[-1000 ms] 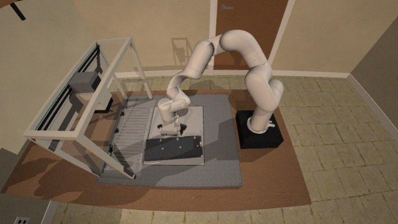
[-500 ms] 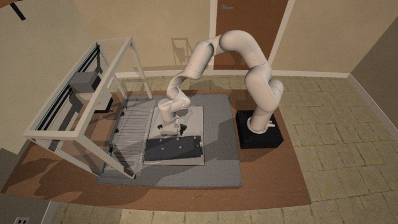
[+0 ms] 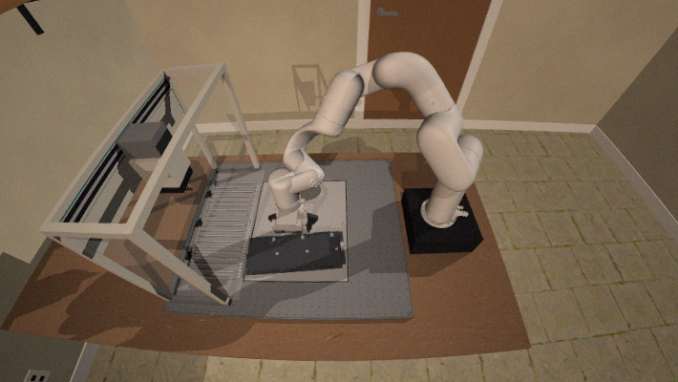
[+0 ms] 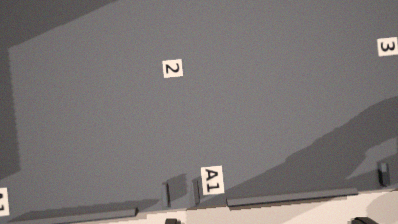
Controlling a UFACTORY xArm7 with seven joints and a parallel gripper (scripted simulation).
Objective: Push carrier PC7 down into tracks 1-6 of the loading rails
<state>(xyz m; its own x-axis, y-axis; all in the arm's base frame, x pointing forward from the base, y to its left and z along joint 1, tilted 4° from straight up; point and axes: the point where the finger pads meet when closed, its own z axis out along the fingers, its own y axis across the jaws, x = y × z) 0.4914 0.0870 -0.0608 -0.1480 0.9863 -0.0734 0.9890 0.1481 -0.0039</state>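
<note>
Carrier PC7 [image 3: 296, 253] is a dark flat plate lying on the pale mat [image 3: 329, 201], its left end next to the near part of the loading rails [image 3: 224, 229]. Its handle [image 3: 343, 244] is at the end toward the arm's base. My gripper [image 3: 292, 224] [image 4: 266, 220] is open and empty, low over the carrier's far long edge. In the wrist view the carrier's grey top [image 4: 225, 115] fills the frame, with tiles "2" [image 4: 172, 68], "3" [image 4: 387, 46] and "A1" [image 4: 212, 180]. Only the fingertips show at the bottom edge. I cannot make out the lamp.
A pale open frame [image 3: 129, 229] stands over the far side of the rails, with a grey box [image 3: 143, 138] hung inside. The grey perforated base plate [image 3: 372, 267] lies under everything. The arm's black pedestal [image 3: 441, 234] is at the right.
</note>
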